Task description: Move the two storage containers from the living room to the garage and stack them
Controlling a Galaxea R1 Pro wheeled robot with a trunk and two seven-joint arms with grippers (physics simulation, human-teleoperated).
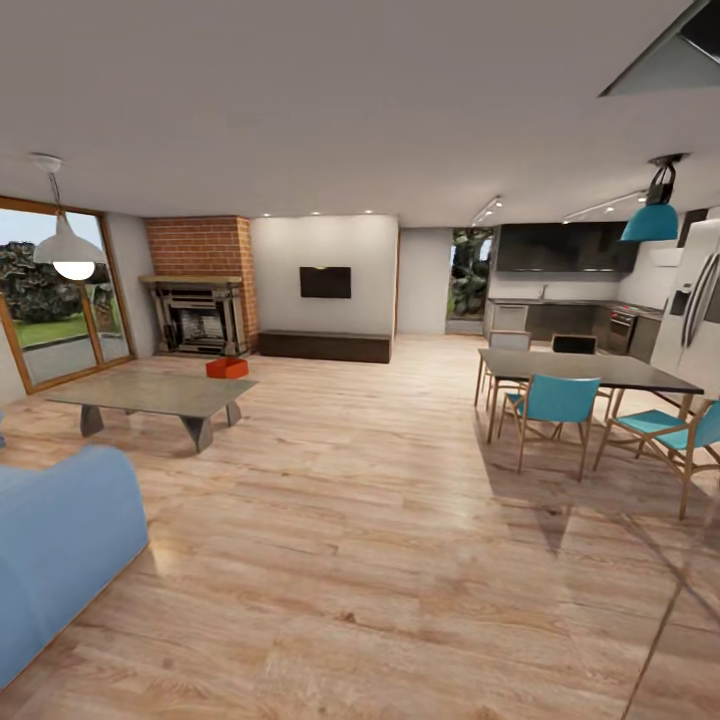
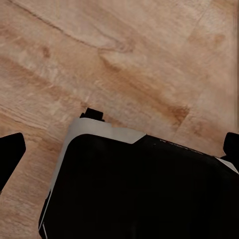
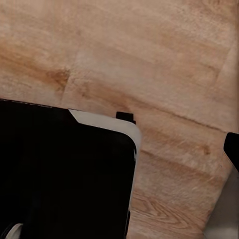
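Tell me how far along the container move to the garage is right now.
Nothing looks done yet. An orange-red storage container sits on the wood-plank floor beyond the coffee table, near the brick fireplace; whether it is one bin or two together is too small to tell. The robot is across the living room, both wrist views looking down at floor planks. Left: reaching, carrying, stacking in the garage.
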